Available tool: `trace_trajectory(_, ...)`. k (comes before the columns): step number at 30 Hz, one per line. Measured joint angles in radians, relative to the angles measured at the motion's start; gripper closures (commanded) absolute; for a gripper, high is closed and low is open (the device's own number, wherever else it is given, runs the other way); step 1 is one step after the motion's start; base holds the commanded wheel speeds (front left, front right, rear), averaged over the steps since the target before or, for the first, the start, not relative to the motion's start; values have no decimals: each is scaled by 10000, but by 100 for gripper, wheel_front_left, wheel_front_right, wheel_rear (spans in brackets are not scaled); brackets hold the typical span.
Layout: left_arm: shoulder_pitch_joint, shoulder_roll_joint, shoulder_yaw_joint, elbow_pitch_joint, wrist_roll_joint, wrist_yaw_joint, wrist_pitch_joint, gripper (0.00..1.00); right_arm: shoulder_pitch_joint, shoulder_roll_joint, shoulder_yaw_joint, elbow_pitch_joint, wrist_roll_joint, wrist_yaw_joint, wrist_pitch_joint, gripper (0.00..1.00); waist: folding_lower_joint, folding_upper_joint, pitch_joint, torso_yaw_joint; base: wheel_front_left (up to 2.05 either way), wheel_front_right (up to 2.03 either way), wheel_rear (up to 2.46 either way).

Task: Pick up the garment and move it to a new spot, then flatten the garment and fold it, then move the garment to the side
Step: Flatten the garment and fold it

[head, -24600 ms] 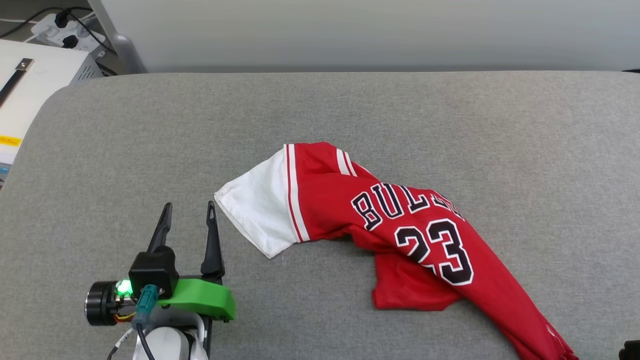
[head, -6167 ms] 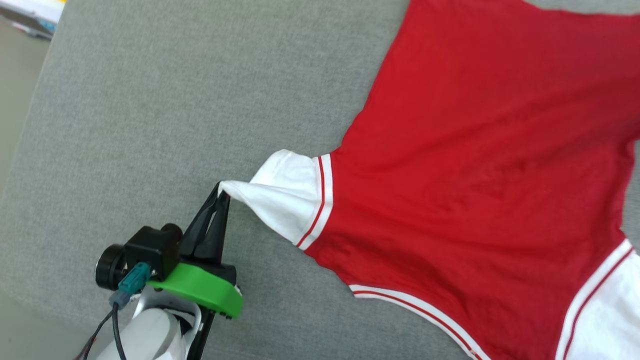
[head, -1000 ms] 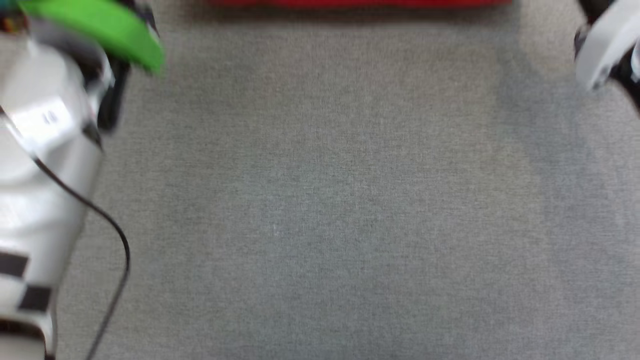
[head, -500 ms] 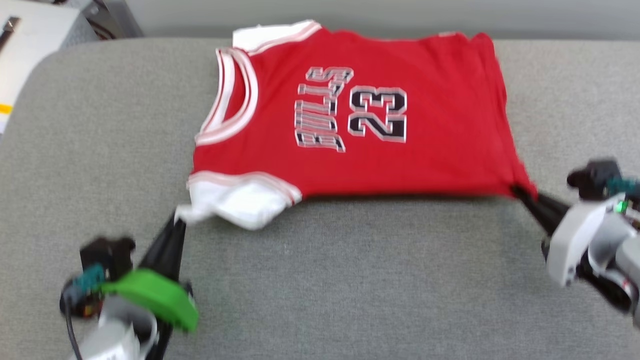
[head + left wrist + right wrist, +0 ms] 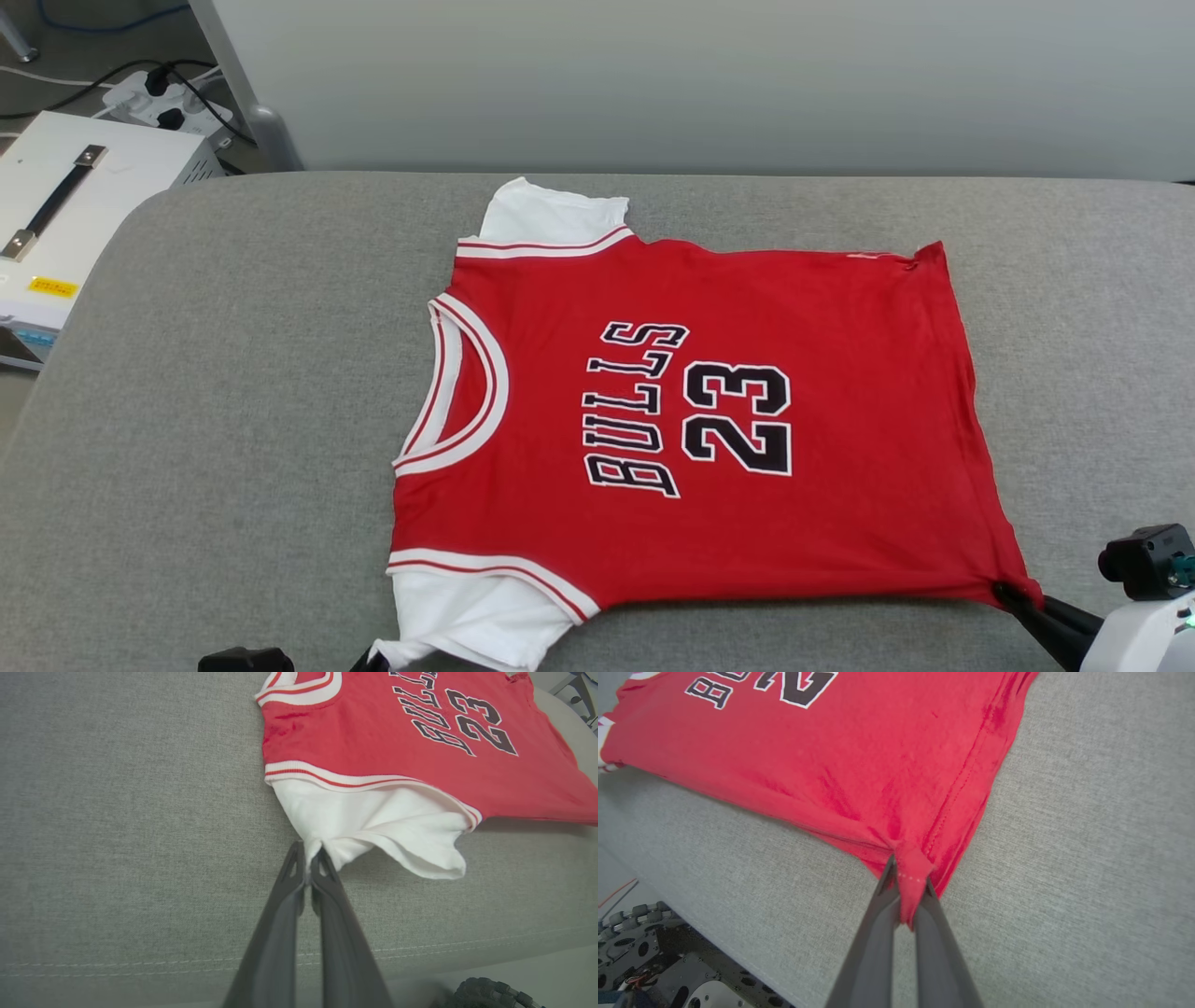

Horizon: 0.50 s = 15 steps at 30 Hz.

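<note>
We are holding the shirt point(image 5: 709, 420) by its near side: our left gripper point(image 5: 308, 854) is clamping shut on the tip of the white sleeve point(image 5: 373, 826), and our right gripper point(image 5: 908, 879) is pinching the red hem corner point(image 5: 911, 865). The shirt is lying face up in the middle of the grey cushion point(image 5: 233, 373), its long axis running left to right, collar to our left, hem to our right. It is stretching away from both grippers toward the cushion's far edge. Both arms are sitting low at the near edge, fingers pointing forward, so we are judging that the fold goes near side over far.
</note>
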Motion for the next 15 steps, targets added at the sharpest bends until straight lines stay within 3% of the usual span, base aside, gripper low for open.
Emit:
trace_trajectory(7, -759, 63, -19, 94, 545, 19, -46, 100, 396, 314, -1448, -650, -460, 0, 769, 100, 0, 0, 218, 2, 0, 0, 0)
trace_trajectory(15, -3580, 29, -65, 809, 1377, -777, 318, 100, 75, 757, -2964, -1365, -926, 0, 1653, 100, 1, 0, 840, -33, 0, 0, 0)
